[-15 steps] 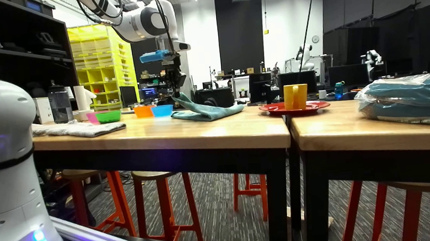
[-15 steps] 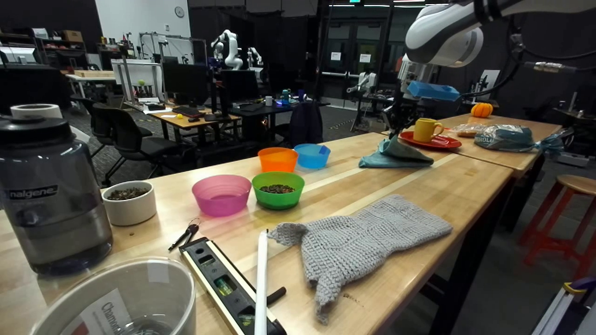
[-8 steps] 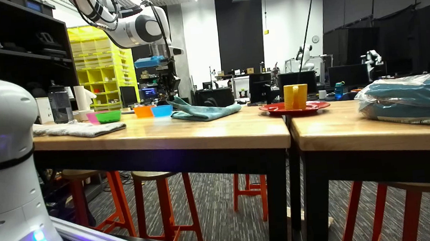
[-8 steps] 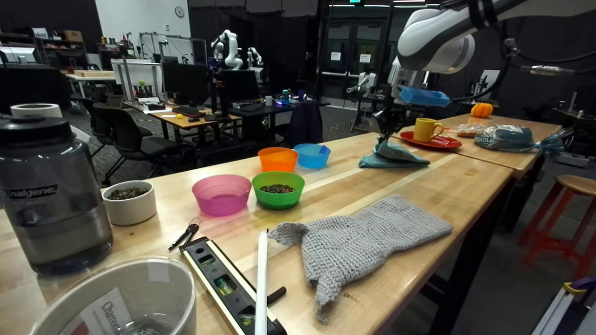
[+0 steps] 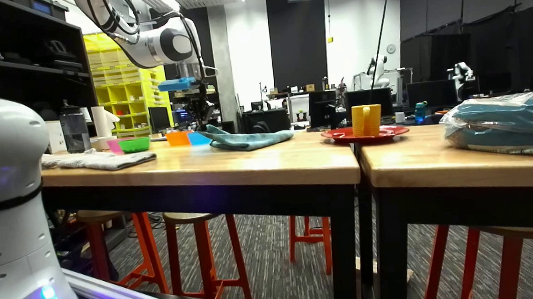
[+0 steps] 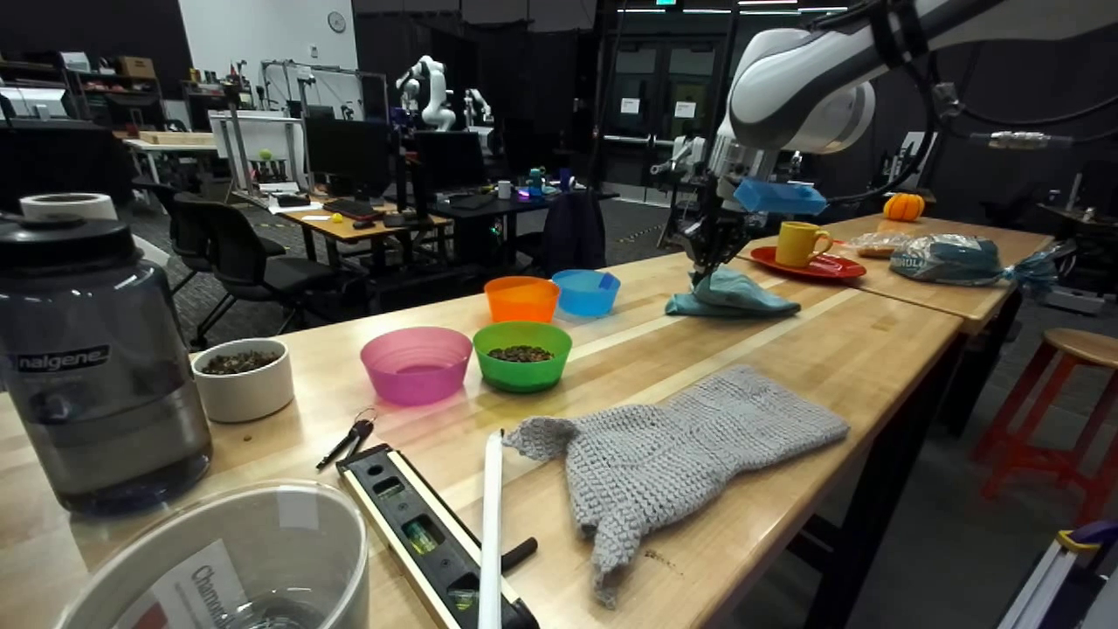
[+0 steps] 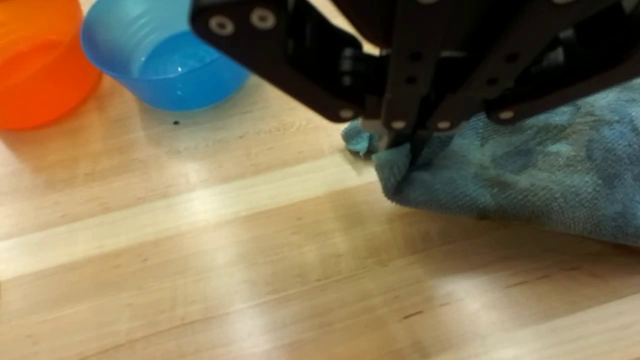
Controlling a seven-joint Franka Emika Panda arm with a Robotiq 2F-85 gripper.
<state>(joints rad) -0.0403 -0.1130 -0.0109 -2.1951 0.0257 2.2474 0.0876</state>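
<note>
The worktop (image 6: 629,349) spread beneath the pincer (image 7: 400,140) and ran well past it on both sides. Above the pincer, the white arm (image 6: 786,100) had shifted sideways and come lower than a second earlier, as both exterior views showed. A grey cloth (image 6: 690,445) had kept its place, well apart from the pincer. The teal cloth (image 6: 747,299) lay right below the pincer and trailed off to one side of it; since that moment it had slid slightly along the worktop with the arm, and its lifted peak had sunk. The red plate (image 6: 843,268), unmoved, rested past the end of the teal cloth farthest from the pincer. The pincer had dropped nearer the worktop, and it stood narrow, its tips pinched on the teal cloth. In an exterior view the cloth now hid part of the blue bowl (image 5: 195,139), the bowl nearest the pincer; the orange bowl (image 7: 45,90) sat next to that, with the green bowl (image 6: 524,377) and pink bowl (image 6: 417,389) farther off. None had stirred, though the pincer had drawn closer to them. The yellow mug (image 6: 795,245) still stood upright on the plate, on the opposite side of the pincer from the bowls. The smallest piece, the gripped corner (image 7: 391,167), curled up beside the tips in the wrist view.
</note>
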